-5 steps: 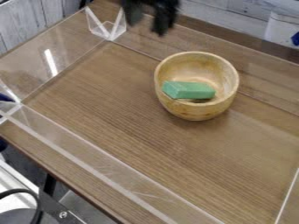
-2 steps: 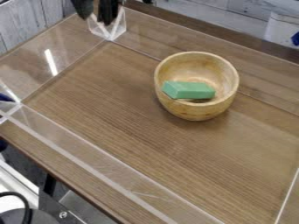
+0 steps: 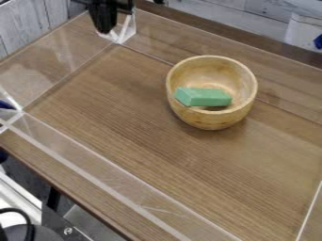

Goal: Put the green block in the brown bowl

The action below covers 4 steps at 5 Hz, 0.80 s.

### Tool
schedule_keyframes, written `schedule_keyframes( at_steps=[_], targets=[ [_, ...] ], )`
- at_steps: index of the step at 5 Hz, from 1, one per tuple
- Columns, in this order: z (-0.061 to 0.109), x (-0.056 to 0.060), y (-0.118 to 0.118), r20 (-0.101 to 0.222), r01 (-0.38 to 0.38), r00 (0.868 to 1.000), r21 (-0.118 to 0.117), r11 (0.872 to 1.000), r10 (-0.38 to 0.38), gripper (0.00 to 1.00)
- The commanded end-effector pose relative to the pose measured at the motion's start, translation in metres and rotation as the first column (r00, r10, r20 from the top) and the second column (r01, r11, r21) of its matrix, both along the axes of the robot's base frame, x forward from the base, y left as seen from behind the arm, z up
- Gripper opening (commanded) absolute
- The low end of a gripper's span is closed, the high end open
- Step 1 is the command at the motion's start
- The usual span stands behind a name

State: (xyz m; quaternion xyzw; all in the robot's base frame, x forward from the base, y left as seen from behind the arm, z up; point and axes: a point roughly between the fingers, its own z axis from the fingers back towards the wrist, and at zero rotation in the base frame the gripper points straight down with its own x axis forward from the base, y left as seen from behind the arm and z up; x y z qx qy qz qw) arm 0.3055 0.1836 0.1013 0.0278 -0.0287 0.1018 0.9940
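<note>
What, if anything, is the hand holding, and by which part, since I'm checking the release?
Nothing visible is held: the hand is at the far edge, and the green block lies in the brown bowl.

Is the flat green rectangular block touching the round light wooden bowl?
Touching: in the camera view, the flat green block lies inside the round light wooden bowl, its weight resting on it.

I've just got the one cam up, so there's no shared overlap to compare. It looks steeply down across the desk (image 3: 138, 141) from above, close enough that the bowl (image 3: 212, 92) sits big right of center, and faces the far wall.
</note>
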Motion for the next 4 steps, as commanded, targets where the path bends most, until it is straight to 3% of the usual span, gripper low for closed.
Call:
schedule_keyframes(
  at_steps=[1, 4],
  targets=[
    [0.013, 0.011, 0.023, 0.055, -0.039, 0.998, 0.053, 0.998, 0.036, 0.00],
    [-0.033, 0.024, 0.032, -0.002, -0.063, 0.998, 0.063, 0.996, 0.063, 0.00]
  ],
)
